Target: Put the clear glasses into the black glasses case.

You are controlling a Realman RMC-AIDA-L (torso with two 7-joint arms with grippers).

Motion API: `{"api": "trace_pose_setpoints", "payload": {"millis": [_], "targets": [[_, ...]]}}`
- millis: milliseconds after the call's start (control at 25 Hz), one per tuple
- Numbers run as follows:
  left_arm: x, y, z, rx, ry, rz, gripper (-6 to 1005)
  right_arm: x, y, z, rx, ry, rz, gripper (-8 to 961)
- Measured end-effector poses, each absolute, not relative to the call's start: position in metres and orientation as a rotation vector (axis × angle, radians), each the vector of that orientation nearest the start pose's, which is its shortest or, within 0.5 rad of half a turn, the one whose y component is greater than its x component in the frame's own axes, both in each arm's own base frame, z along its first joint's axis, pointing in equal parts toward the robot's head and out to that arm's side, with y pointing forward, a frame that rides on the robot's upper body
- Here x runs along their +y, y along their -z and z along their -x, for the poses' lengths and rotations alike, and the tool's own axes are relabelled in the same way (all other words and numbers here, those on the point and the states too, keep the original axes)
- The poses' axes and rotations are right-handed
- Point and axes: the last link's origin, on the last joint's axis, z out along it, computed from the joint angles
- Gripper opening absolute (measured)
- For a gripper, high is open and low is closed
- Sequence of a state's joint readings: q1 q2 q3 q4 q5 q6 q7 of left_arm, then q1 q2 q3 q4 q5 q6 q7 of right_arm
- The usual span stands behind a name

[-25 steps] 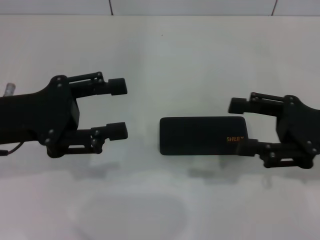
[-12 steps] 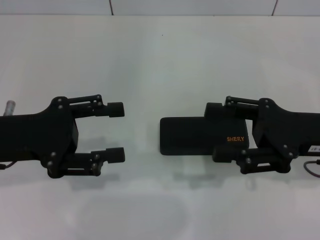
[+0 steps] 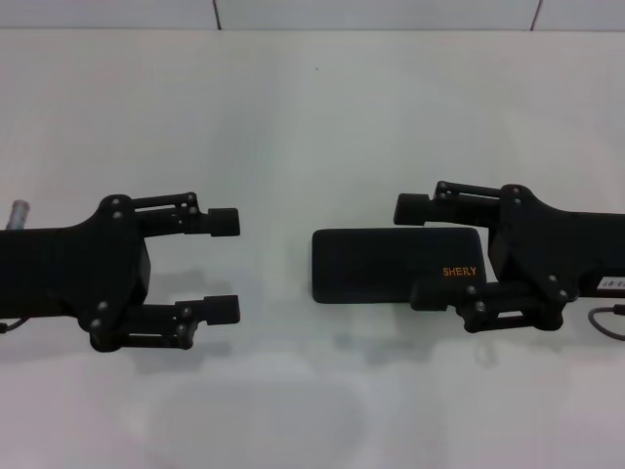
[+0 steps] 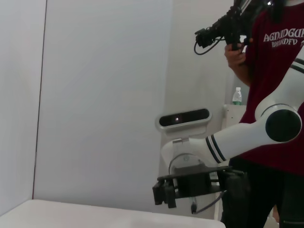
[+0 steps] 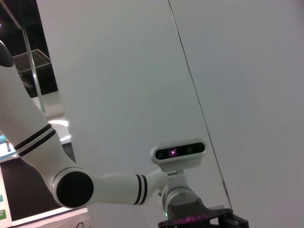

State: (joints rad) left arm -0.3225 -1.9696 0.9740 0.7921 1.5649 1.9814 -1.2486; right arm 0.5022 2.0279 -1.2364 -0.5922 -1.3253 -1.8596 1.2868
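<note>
The black glasses case [image 3: 376, 266] lies shut and flat on the white table [image 3: 312, 117], right of centre, with orange lettering near its right end. My right gripper [image 3: 418, 251] is open. One finger [image 3: 412, 207] shows past the case's far edge and the other along its near edge, but the jaws hover well above the case's right part. My left gripper [image 3: 225, 266] is open and holds nothing, level with the case and a short gap to its left. The clear glasses do not show in any view.
The table's far edge meets a white wall [image 3: 371, 12]. In the left wrist view the right arm's gripper [image 4: 164, 192] shows far off, with a person in a red shirt [image 4: 278, 85] standing behind it.
My right gripper has moved left, from above the case's right end to above its right part. My left gripper has come down a little. The case has not moved.
</note>
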Motion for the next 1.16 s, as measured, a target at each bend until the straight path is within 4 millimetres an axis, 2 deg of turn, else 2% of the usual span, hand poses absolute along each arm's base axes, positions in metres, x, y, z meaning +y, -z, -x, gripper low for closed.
{"api": "trace_pose_setpoints", "payload": {"millis": [1160], "targets": [[0.2570,-0.0537,0.2464,-0.144,1.135,2.877,747,0.2879,0.0091,-0.1854,0.270,-1.382,2.943,784]]}}
